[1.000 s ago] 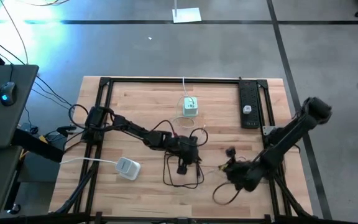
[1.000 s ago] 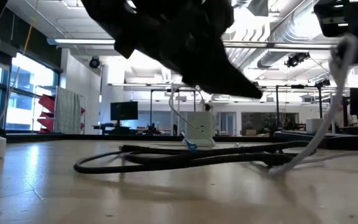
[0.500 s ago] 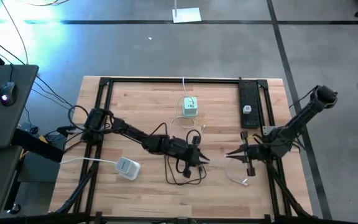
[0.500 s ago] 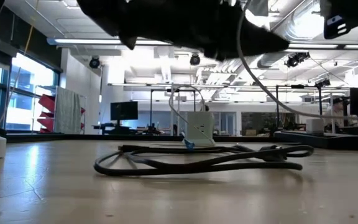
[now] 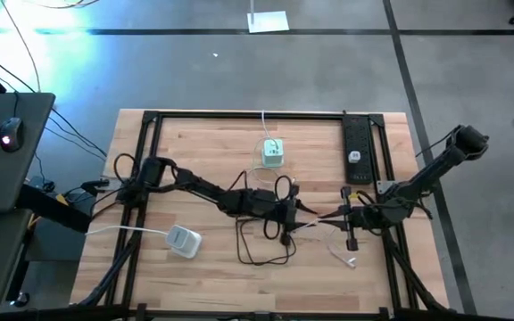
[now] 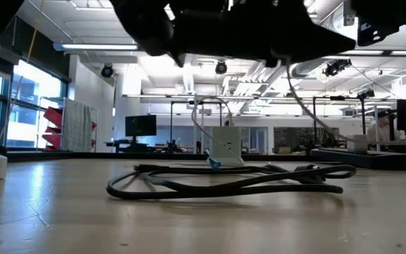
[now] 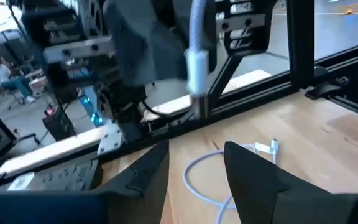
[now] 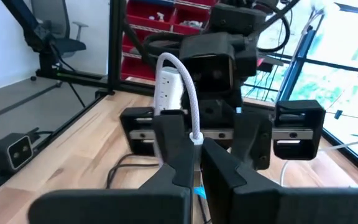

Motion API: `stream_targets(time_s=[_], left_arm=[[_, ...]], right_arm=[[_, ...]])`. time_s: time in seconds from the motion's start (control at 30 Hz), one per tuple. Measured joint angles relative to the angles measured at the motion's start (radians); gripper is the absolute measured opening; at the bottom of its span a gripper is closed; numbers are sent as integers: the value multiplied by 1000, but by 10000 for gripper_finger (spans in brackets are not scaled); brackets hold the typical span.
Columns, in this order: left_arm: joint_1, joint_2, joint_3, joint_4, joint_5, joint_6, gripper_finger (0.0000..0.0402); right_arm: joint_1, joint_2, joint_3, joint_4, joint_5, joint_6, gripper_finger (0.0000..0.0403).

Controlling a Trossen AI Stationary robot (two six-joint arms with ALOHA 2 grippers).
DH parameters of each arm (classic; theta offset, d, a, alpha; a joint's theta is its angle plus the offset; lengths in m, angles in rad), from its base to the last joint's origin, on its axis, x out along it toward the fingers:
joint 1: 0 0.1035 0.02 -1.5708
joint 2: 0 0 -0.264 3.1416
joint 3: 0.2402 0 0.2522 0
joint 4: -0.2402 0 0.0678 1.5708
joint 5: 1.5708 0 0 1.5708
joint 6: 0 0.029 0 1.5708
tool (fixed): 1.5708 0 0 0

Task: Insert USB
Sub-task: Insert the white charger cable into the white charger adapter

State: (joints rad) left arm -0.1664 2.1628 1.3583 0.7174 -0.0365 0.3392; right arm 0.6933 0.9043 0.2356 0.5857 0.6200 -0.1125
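A white braided USB cable [image 5: 333,239] runs from my right gripper [image 8: 194,152] down to the table, where one metal plug [image 7: 272,147] lies on the wood. Its other end arches up and hangs as a white connector [image 7: 197,65] between the two grippers. My right gripper [image 5: 340,217] is shut on this cable at centre right. My left gripper [image 5: 294,214] faces it, level and open, with nothing between its fingers [image 7: 148,174]. The white charger cube [image 5: 273,153] stands on the table farther back. My right gripper pinches the white cable [image 8: 195,135] between its two fingertips, a short way back from the hanging connector. The fingers lie level and point toward the table's left. From the pinch the cable arches upward [image 8: 169,65], and its long part trails slack onto the table.
A black cable [image 5: 264,245] lies looped on the table below the left gripper, also seen in the low view as a black cable [image 6: 224,185]. A black power strip [image 5: 355,152] lies at the far right and a white adapter [image 5: 184,241] at the near left.
My right gripper has gone up and away from the table's near edge, tipped from slanting down to level, and drawn the white cable up with it. My left gripper has tipped up to level and moved toward the right gripper. The black loop has pulled in a little.
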Motion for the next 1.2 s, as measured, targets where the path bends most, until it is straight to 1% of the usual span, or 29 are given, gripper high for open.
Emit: stream_targets(time_s=[0.13, 0.33, 0.47, 0.57, 0.73, 0.87, 0.97, 1.07, 1.2], left_arm=[[-5, 0, 9, 6, -4, 4, 115], [-5, 0, 8, 41, -21, -17, 79], [-5, 0, 8, 45, -32, -20, 41], [-9, 0, 8, 45, -59, -21, 9], [-28, 1, 6, 95, -121, 12, 2], [-53, 2, 6, 115, -254, 72, 1], [-71, 2, 6, 121, -391, 104, 1], [-79, 0, 6, 142, -523, 148, 0], [-83, -1, 9, 161, -681, 220, 0]], right_arm=[[0, 0, 0, -1, 0, 0, 0], [0, 0, 0, -9, 0, 0, 0], [0, 0, 0, -8, 1, -1, 0], [0, 0, 0, -10, 6, -1, 0], [0, -2, 3, -5, 28, 9, 0], [0, -2, 3, -6, 35, 23, 0], [0, -2, 3, -9, 103, 26, 9], [0, 1, 0, -35, 187, 30, 42], [0, 0, 0, -29, 266, 89, 110]])
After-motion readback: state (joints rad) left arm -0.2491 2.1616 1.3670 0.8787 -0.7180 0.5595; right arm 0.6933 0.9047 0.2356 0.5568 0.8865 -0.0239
